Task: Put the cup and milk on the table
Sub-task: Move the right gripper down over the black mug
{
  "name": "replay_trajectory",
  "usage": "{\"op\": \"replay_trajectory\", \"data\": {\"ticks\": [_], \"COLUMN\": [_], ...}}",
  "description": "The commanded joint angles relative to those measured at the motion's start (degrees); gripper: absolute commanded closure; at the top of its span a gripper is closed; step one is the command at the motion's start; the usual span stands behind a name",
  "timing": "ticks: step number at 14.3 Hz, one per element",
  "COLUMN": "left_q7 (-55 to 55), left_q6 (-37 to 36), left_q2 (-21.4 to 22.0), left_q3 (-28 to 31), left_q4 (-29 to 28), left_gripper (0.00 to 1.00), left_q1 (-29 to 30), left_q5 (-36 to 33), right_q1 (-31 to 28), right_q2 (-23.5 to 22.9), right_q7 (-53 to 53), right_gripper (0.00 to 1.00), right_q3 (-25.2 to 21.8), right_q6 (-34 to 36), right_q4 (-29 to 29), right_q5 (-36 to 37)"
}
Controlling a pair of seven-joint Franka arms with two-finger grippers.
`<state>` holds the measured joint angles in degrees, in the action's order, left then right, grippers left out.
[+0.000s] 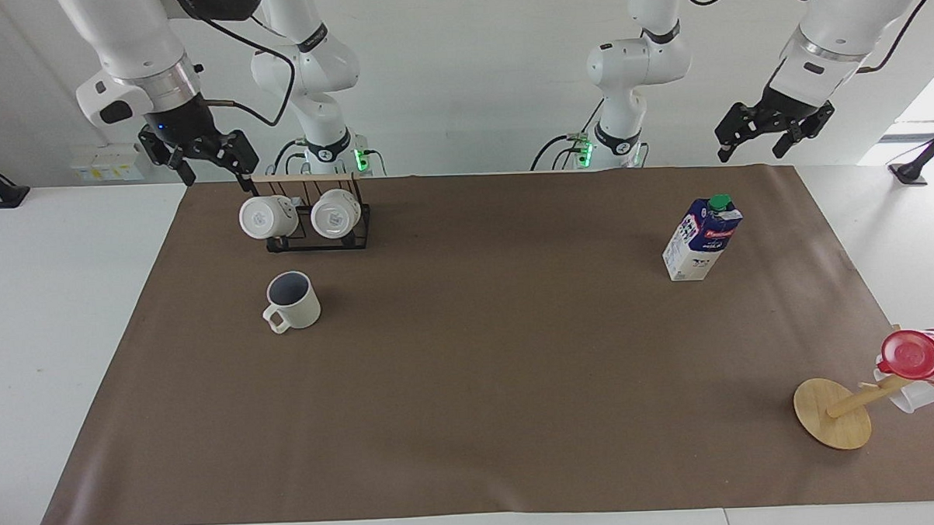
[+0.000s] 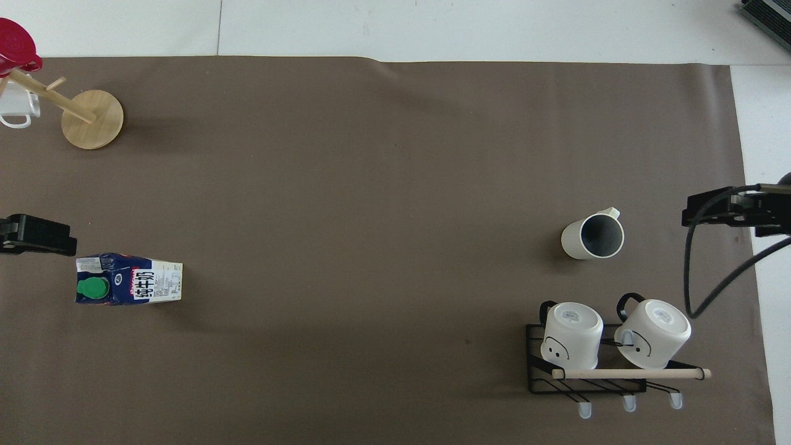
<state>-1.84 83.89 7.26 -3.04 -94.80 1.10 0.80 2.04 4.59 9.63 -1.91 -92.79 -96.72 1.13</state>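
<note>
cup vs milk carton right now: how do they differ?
The cup is short, round and off-white with an open dark inside; the milk is tall, boxy, blue over white, closed by a green cap. The cup stands near the mug rack at the right arm's end, the milk at the left arm's end. Both stand upright on the table, unheld.

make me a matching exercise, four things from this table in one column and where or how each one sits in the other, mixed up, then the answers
Things:
1. cup
2. milk
3. two white mugs
4. red cup

Places or states:
A. hung on the black wire rack
B. upright on the mat, toward the left arm's end
C. on a peg of the wooden stand
D. upright on the mat, mouth up, just farther from the robots than the rack

Pairs: 1-D, 2-B, 3-A, 4-C
</note>
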Motion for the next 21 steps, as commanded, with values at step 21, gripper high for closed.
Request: {"op": "replay_trajectory", "data": {"ticks": [21], "left_q7": [0.0], "left_q6": [-0.7], "left_q2": [0.6], "left_q3": [0.1], "left_q4": [0.0], "left_gripper": [0.0], "left_q1": [0.2], "left_q5": [0.5], "right_q1": [4.4], "right_q2": [-13.7], "right_q7": [16.8], "right_gripper": [0.0], "right_q3": [0.3], "right_q6": [-31.9], "right_q4": [-20.7], "right_q5": [-0.3]}}
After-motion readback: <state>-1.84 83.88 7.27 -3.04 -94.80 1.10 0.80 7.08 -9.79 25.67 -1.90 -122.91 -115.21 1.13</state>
